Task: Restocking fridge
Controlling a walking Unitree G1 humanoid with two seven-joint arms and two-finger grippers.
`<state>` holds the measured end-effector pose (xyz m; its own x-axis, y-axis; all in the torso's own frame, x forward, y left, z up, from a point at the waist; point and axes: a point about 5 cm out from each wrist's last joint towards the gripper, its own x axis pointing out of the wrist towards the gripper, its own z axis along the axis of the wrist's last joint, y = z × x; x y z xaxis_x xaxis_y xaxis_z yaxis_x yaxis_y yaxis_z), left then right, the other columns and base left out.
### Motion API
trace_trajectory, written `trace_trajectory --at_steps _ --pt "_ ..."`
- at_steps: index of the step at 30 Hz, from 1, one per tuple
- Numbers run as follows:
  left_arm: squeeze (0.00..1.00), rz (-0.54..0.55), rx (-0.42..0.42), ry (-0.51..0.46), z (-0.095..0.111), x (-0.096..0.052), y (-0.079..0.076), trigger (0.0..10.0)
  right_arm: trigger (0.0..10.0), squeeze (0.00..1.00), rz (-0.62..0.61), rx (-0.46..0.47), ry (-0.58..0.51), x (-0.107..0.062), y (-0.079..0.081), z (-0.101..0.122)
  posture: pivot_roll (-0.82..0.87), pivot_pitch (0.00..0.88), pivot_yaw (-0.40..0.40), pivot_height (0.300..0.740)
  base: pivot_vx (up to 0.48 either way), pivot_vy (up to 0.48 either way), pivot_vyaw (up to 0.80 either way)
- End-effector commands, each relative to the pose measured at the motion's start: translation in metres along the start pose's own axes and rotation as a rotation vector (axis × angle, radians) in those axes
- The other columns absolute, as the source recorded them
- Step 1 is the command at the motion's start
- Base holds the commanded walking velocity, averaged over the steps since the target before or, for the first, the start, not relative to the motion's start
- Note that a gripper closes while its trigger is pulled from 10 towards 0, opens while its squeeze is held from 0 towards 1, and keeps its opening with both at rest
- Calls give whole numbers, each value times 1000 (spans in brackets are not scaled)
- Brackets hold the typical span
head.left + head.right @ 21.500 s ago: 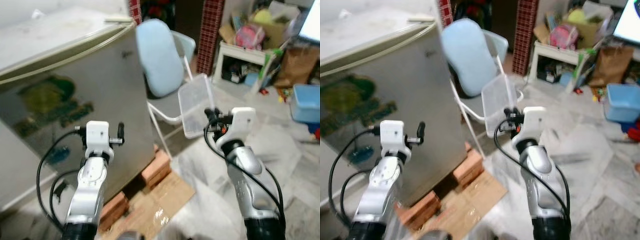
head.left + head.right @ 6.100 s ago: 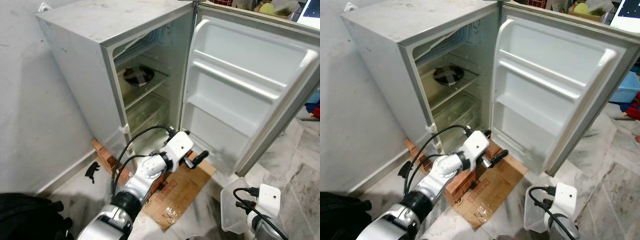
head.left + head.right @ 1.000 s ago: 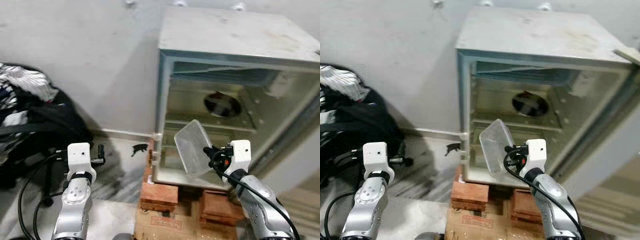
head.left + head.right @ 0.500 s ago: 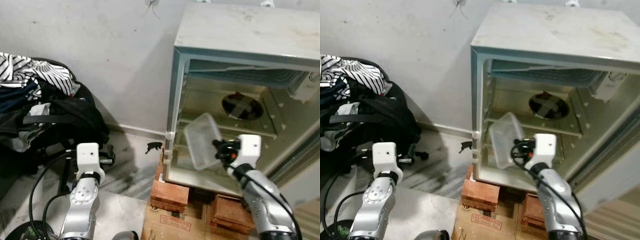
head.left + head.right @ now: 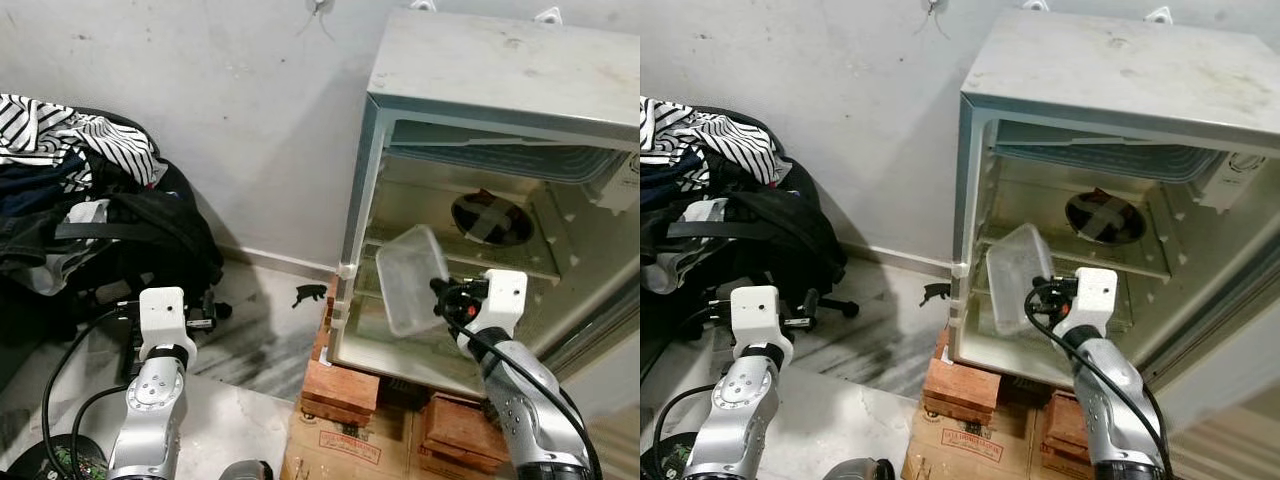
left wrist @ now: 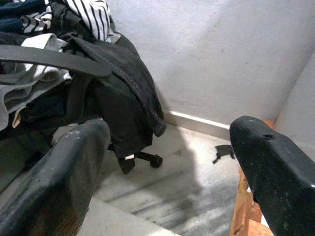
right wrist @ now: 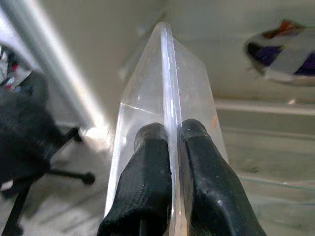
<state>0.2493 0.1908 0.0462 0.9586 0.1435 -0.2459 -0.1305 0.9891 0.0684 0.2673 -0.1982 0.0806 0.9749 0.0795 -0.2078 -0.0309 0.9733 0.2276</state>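
Container [image 5: 412,278] now nearer fridge [image 5: 500,90] opening.

We see a fridge [image 5: 480,70] with a pale grey, slightly stained top and a cream-white inside. On its upper shelf stands a dark bowl [image 5: 490,215] crossed with grey tape. The container [image 5: 412,278] is clear and colourless plastic, pinched between black fingers [image 7: 152,187]. Both arms are silver with white wrist blocks. The bricks [image 5: 340,385] under the fridge are reddish-brown, and the cardboard [image 5: 340,450] is tan with red print. The clothes pile [image 5: 90,200] is mostly black, with one black-and-white striped cloth [image 5: 60,135]. The wall [image 5: 220,110] is light grey.
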Motion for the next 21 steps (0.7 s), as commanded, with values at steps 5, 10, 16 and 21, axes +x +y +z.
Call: trace_trajectory --at_steps 5,10,16,21 --pt "0 -1 1 -21 7 -3 6 10000 10000 0 -36 95 -52 16 11 10 -12 12 -4 740 0 0 0" --pt "0 1 0 -12 9 -6 8 10000 10000 0 -52 156 -71 30 18 18 10 31 -3 740 0 0 0" --pt "0 6 2 0 13 -17 13 10000 10000 0 -97 225 -63 48 20 22 53 74 -11 740 0 0 0" --pt "0 -2 -2 -5 16 -27 17 10000 10000 0 -109 257 -58 58 22 24 77 100 -24 740 0 0 0"
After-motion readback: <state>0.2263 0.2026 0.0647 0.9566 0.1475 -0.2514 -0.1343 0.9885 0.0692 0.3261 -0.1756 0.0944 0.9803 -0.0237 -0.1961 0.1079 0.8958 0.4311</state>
